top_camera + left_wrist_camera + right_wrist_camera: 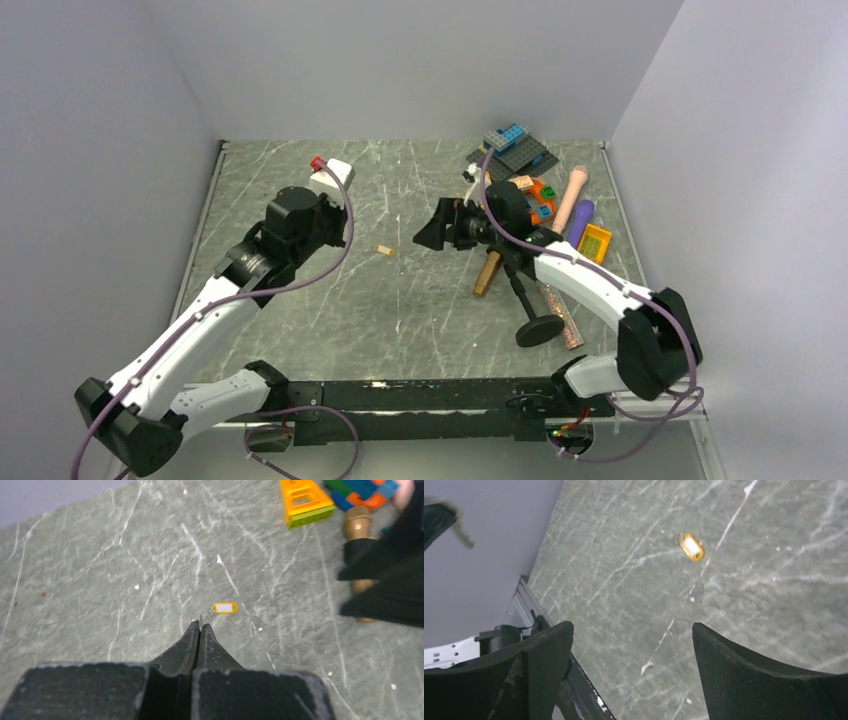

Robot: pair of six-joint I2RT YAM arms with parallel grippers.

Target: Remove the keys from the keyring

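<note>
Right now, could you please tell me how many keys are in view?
1: a small key pinched in the tips of the shut left claw. The yellow key tag on the table carries none; others may be hidden among the toys.

Robotics lab test cell: boxed in by plain grey walls (420,60), left arm (190,338) and right arm (580,275) cabled, bolted at a scuffed stone-patterned desk (400,300).

The keyring (383,250) lies on the table (400,335), left of the toys (541,191).
</note>
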